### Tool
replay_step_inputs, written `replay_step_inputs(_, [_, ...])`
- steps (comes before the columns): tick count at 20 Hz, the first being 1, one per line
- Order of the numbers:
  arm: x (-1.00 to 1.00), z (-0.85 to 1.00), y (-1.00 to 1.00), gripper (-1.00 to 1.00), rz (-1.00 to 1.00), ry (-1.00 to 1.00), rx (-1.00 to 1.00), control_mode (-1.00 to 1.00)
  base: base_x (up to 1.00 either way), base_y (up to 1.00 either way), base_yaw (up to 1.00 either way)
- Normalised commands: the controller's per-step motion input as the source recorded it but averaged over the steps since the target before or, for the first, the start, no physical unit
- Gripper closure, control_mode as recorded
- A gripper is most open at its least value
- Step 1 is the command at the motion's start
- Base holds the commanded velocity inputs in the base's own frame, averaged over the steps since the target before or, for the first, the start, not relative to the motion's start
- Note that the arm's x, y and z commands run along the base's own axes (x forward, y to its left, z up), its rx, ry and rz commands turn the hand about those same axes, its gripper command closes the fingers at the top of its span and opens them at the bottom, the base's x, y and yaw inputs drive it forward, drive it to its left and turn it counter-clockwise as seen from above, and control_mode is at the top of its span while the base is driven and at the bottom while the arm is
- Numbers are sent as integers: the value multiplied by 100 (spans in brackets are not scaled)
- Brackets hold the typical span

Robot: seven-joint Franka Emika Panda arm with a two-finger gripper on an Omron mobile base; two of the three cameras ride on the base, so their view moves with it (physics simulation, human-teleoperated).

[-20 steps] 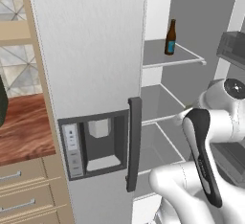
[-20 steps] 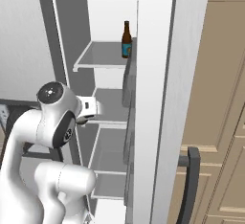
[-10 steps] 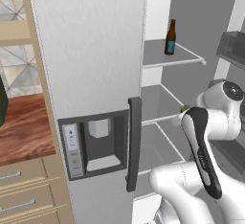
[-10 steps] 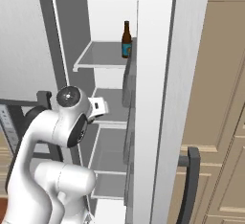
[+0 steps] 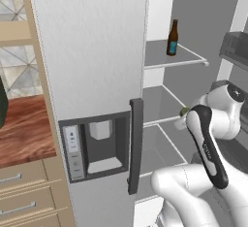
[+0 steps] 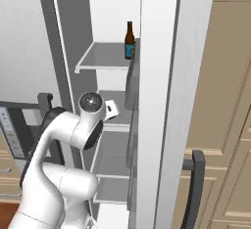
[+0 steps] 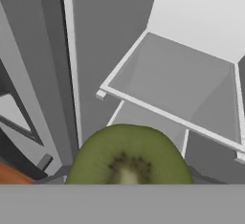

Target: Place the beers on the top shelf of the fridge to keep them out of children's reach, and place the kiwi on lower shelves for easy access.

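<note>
A kiwi with its green cut face towards the camera looms at the bottom of the hand view. My gripper is shut on it, and the fruit hides the fingertips. In the left base view the kiwi hangs at the front edge of the second of the lower shelves inside the open fridge. An amber beer with a blue label stands upright on the top shelf. From the right base the same beer is near that shelf's right side. A pale shelf lies ahead of the hand.
The fridge's closed door, with dispenser recess and dark handle, stands to the left of the interior. The other door's edge rises on the right with its bins. A wooden counter and drawers lie far left.
The arm has swung towards the fridge interior, carrying the kiwi up to the front of the second shelf. The beer has not moved.
</note>
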Motion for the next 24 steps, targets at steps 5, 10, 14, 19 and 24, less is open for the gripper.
replay_step_inputs(5, [34, -21, 0, 100, 13, 0, 0, -100, 0, 0, 0])
replay_step_inputs(10, [35, -20, 0, 100, 12, 0, -2, -100, 0, 0, 0])
replay_step_inputs(14, [33, -23, 0, 100, 12, 0, -3, -100, 0, 0, 0])
replay_step_inputs(19, [36, -26, 5, 100, 9, 0, -7, -100, 0, 0, 0])
replay_step_inputs(24, [35, -26, 8, 100, 8, 0, -7, -100, 0, 0, 0])
